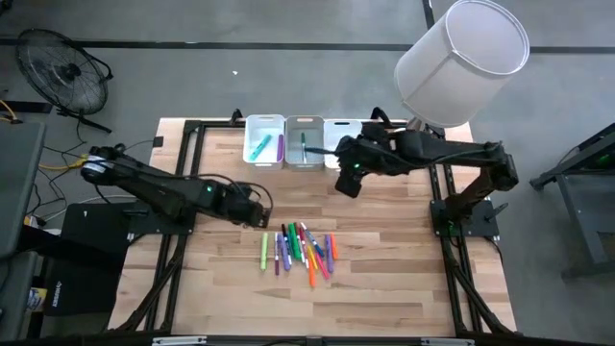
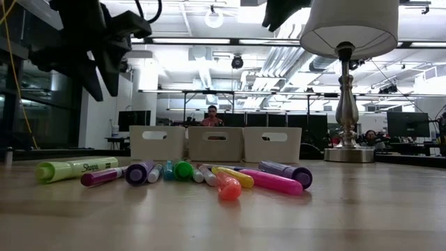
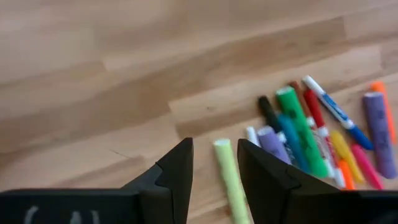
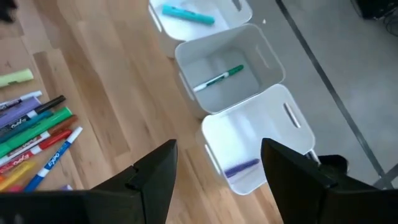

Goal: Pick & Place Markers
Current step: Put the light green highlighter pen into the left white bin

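On the bench (image 1: 384, 288), the left end effector (image 1: 261, 217) hovers just left of the markers (image 1: 303, 252), fingers apart and empty, a yellow-green marker (image 3: 231, 180) below the gap. Markers lie in a loose cluster at bench centre. Three bins (image 1: 304, 142) stand behind: teal and purple markers in the left, a green one in the middle, perhaps a purple one in the right. The right end effector (image 1: 348, 183) hangs open near the bins, empty.

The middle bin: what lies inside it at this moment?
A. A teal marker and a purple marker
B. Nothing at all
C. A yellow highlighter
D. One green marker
D. In the right wrist view the middle bin holds a single green marker; nothing else is seen inside it.
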`<state>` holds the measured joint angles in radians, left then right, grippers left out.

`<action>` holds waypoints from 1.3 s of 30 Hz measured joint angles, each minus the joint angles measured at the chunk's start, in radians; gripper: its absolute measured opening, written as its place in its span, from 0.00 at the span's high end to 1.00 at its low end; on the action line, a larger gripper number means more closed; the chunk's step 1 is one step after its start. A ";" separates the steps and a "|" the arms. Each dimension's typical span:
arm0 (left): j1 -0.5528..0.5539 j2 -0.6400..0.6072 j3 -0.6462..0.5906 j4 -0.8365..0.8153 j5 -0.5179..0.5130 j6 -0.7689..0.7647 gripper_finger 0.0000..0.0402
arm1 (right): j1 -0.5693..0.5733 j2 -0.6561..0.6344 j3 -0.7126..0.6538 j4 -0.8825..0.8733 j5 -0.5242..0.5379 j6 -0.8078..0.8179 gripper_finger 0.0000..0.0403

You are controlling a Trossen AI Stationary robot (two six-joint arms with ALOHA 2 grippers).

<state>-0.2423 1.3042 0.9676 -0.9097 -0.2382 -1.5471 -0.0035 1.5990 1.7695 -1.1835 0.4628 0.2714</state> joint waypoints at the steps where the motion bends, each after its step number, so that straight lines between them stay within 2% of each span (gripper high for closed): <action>1: -0.010 0.015 0.000 0.015 0.008 -0.010 0.69 | -0.004 -0.008 0.000 0.000 0.000 -0.004 0.45; 14: -0.027 0.227 0.001 0.227 0.147 -0.033 0.69 | -0.009 -0.051 0.000 -0.053 0.005 -0.011 0.46; 39: -0.033 0.408 0.004 0.287 0.258 -0.055 0.69 | -0.009 -0.052 0.000 -0.087 0.003 -0.023 0.46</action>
<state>-0.2754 1.7123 0.9720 -0.6230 0.0200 -1.6020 -0.0128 1.5467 1.7695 -1.2709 0.4656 0.2488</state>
